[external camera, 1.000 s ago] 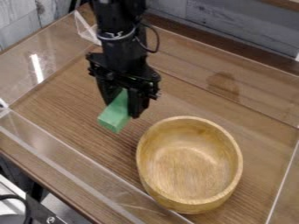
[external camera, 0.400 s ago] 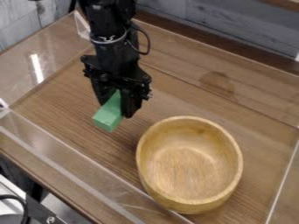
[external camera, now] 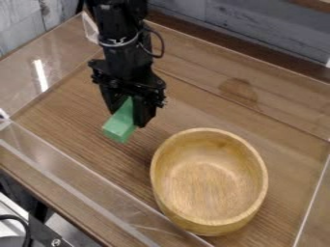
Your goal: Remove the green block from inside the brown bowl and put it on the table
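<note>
The green block hangs tilted between the black fingers of my gripper, which is shut on its upper end. Its lower end is at or just above the table, left of the brown bowl; whether it touches, I cannot tell. The bowl sits at the front right, round and light wood, and its inside holds nothing. The black arm rises from the gripper toward the top of the view.
Clear acrylic walls run along the front and left edges of the tabletop. A grey plank wall stands behind the table. Bare wood lies left of and behind the gripper.
The gripper with the green block has shifted slightly left and away from the bowl. The bowl has not moved.
</note>
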Available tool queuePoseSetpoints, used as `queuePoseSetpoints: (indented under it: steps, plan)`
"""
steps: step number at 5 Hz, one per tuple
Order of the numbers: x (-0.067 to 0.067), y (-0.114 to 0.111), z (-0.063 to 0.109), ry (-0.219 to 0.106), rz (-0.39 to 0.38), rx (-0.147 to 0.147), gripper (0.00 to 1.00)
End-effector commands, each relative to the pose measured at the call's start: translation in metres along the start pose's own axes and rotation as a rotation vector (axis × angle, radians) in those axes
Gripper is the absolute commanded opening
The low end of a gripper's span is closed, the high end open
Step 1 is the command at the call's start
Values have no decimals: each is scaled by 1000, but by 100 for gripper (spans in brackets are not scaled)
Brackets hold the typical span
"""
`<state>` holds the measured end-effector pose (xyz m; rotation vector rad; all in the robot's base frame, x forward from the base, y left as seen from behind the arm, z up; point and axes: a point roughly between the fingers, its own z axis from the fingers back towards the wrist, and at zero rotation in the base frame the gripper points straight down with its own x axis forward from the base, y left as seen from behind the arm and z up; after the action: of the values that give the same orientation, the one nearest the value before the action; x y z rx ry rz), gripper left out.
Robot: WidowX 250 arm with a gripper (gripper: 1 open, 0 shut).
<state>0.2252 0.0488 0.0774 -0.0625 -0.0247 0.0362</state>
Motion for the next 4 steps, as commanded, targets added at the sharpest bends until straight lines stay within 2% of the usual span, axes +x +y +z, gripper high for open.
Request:
queuePoseSetpoints:
  steps: [1,4]
  plan:
    - [11,5,11,-52,12,9,0]
    - [17,8,13,-66,21,8,0]
